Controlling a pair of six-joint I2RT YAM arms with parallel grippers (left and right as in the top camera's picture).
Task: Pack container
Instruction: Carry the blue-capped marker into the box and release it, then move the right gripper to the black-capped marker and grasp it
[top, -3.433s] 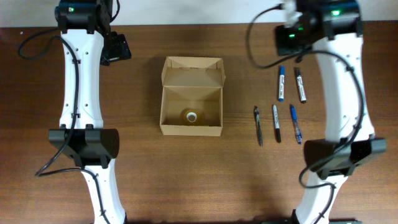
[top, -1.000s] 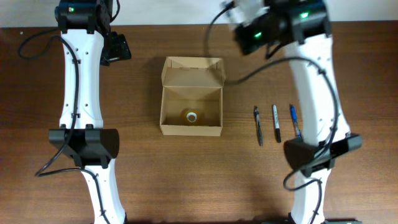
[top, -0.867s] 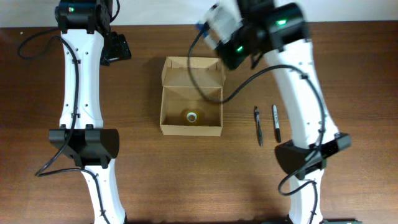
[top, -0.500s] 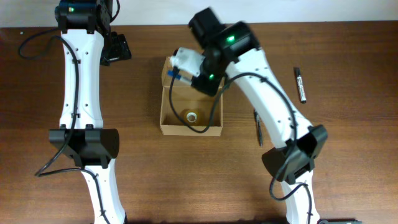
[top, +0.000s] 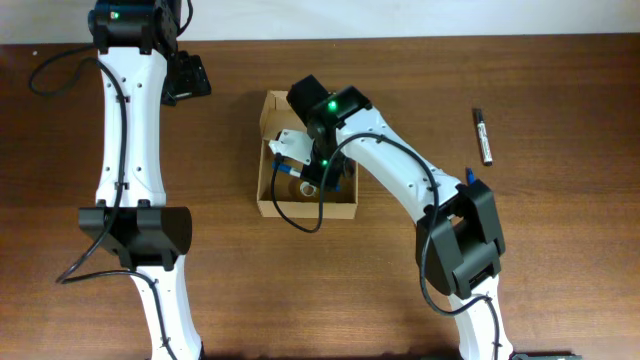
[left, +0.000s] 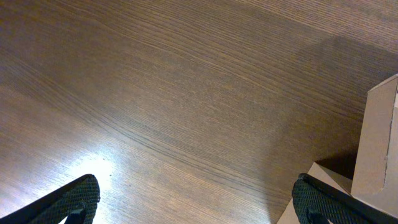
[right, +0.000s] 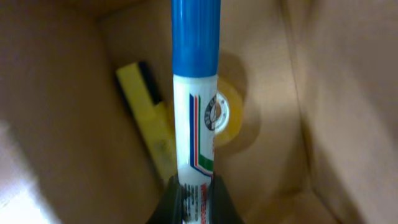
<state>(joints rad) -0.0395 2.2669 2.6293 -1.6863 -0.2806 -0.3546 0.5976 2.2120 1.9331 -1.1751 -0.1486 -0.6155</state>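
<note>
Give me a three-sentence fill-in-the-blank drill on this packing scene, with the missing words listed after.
1. The right gripper is shut on a marker with a ____ cap.
2. Inside the container, a roll of tape lies near a ____ highlighter.
3. The left gripper hangs over bare wood, its jaws ____ and holding nothing.

Missing words: blue; yellow; open.

Wide-spread left pincer (left: 196, 198); right pincer (right: 194, 198) clamped on blue marker (right: 195, 93), right arm (top: 400, 172) bent leftward.
</note>
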